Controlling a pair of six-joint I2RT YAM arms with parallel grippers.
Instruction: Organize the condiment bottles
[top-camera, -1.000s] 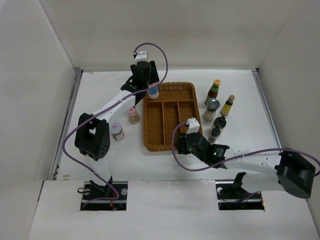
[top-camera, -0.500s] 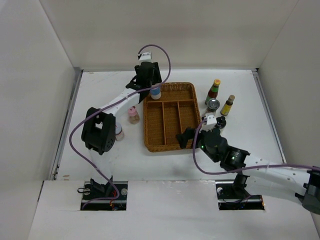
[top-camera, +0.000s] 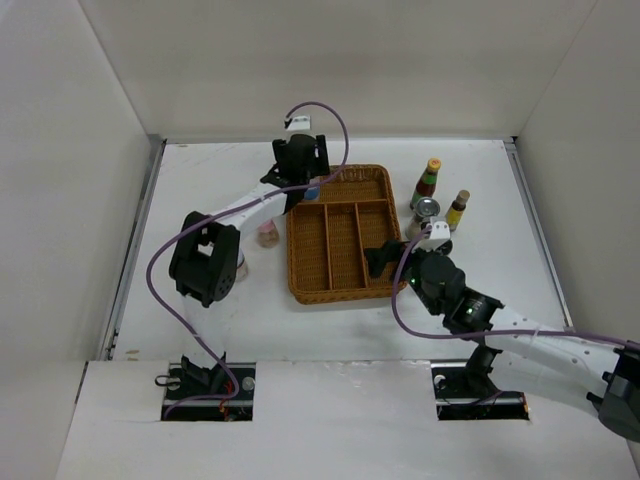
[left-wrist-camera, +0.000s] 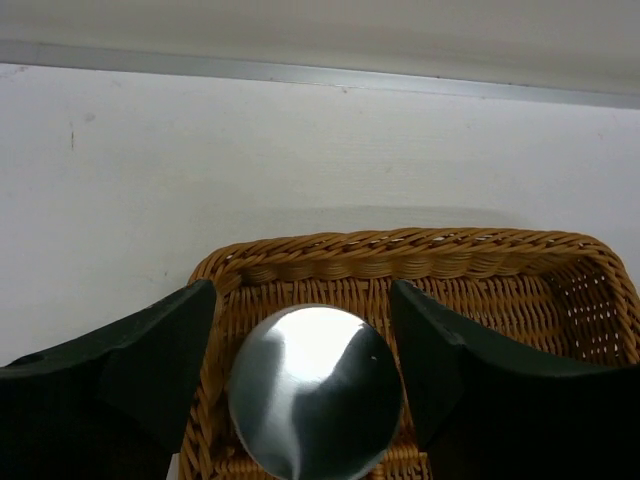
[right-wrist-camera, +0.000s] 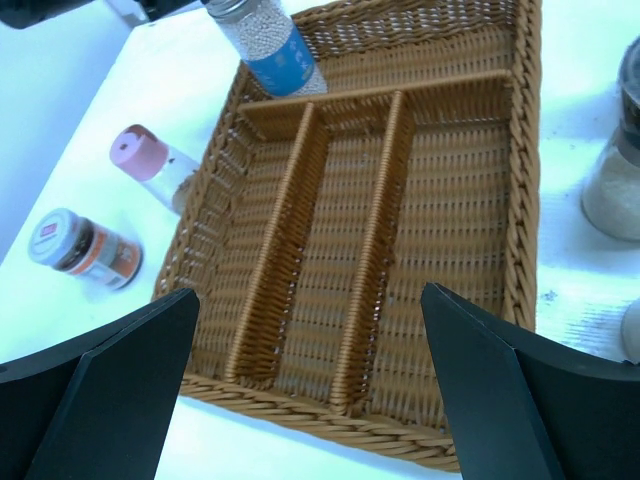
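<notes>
In the left wrist view, the grey cap of the blue-label bottle (left-wrist-camera: 315, 390) stands in the wicker tray's back-left corner (left-wrist-camera: 400, 255). My left gripper (left-wrist-camera: 305, 370) is open around it, and a thin gap shows beside the left finger (left-wrist-camera: 160, 350). From above, the same bottle (top-camera: 313, 190) sits under the left gripper (top-camera: 303, 172). My right gripper (right-wrist-camera: 310, 385) hangs wide open and holds nothing over the tray's near edge (right-wrist-camera: 300, 410). A pink-lidded bottle (right-wrist-camera: 150, 160) and a white-lidded red-label jar (right-wrist-camera: 85, 245) stand left of the tray.
Right of the tray (top-camera: 375, 180) stand a yellow-orange-capped sauce bottle (top-camera: 428, 182), a yellow-capped dark bottle (top-camera: 457, 210) and a silver-lidded jar (top-camera: 425, 212). The right arm (top-camera: 460, 300) hides whatever is just in front of them. White walls close in the table's back and sides.
The left gripper carried the blue-label bottle slightly right into the tray's back corner and its jaws parted. The right arm swung right and forward to the tray's near-right side and opened wide.
</notes>
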